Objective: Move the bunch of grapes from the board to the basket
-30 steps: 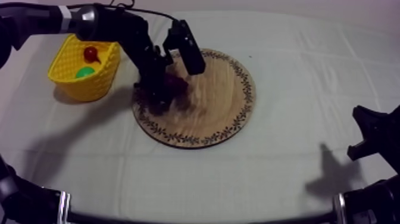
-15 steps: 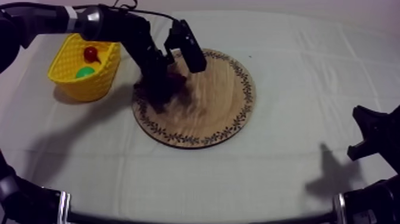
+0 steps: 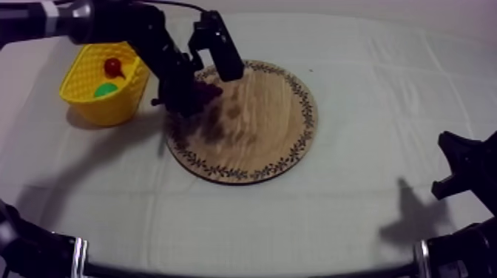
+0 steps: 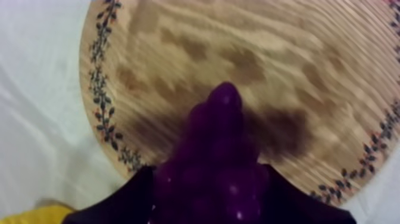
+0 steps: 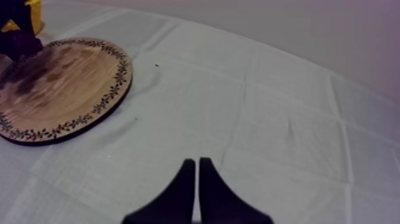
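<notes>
The left end effector (image 3: 188, 95) grasps the bunch of grapes (image 4: 217, 152) above the left edge of the wooden board (image 3: 259, 122), near the yellow basket (image 3: 103, 105). The right wrist view has the right end effector (image 5: 195, 170) clenched, empty.

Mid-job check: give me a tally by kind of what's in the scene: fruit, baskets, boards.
Toy fruit: 3 (purple bunch of grapes, small red fruit, green fruit)
Yellow basket: 1
Round wooden board with patterned rim: 1
Total: 5

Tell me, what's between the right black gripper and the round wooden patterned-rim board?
Just bare grey-white cloth between right gripper and board, seen in the right wrist view.
</notes>
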Motion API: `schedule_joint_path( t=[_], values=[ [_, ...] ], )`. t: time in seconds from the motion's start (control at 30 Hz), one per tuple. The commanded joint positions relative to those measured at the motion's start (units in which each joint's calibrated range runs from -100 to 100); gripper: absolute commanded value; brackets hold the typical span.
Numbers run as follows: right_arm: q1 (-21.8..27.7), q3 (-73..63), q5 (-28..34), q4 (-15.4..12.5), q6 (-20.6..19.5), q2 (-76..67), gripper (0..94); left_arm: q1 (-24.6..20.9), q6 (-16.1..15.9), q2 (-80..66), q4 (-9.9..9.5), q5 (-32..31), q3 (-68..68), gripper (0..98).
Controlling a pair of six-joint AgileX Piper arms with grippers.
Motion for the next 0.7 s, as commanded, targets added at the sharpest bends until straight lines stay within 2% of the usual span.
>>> schedule_joint_path(
  t=[0.0, 0.2, 0.37, 0.5, 0.67],
  values=[
    [0.02, -0.03, 0.00, 0.01, 0.01, -0.01, 0.4, -0.23, 0.16, -6.11, 0.09, 1.81, 2.29, 47.3],
    [0.02, -0.03, 0.00, 0.01, -0.02, -0.01, 0.4, -1.74, 0.32, -17.75, 0.33, 8.46, 7.65, 46.9],
    [0.02, -0.03, 0.00, 0.01, -0.04, -0.01, 0.4, -3.91, 1.66, -24.52, 0.23, 13.14, 7.11, 46.1],
    [0.02, -0.03, 0.00, 0.01, -0.04, -0.01, 0.4, -7.11, 2.71, -26.39, 0.22, 14.55, 2.87, 43.3],
    [0.02, -0.03, 0.00, 0.01, -0.04, -0.01, 0.4, -11.71, 4.28, -24.79, -0.16, 14.92, -4.71, 45.1]
  ],
)
